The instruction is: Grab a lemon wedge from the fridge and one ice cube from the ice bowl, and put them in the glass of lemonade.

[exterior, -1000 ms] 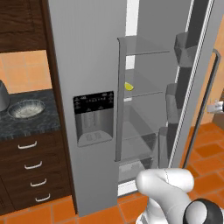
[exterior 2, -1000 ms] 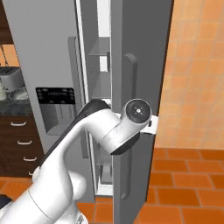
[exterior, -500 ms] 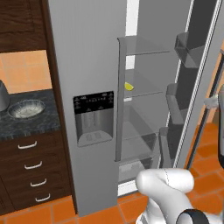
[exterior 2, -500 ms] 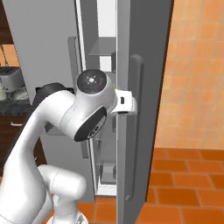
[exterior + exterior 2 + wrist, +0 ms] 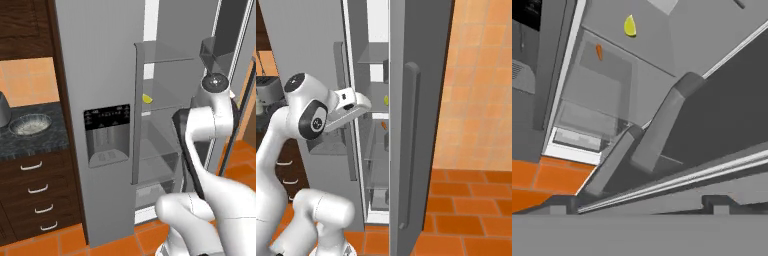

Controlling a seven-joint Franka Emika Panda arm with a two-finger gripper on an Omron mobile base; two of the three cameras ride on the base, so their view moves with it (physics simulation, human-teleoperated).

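The fridge is standing with its right door swung open, baring clear shelves. The lemon wedge is lying on an upper shelf toward the left side of the open compartment; it is also showing in the right base view and near the top of the hand view. A small orange item is sitting one shelf lower. On the dark table left of the fridge, the ice bowl is holding whitish contents. The arm is reaching forward, elbow bent, its wrist just outside the open compartment. The fingers are spread wide, released and grasping nothing.
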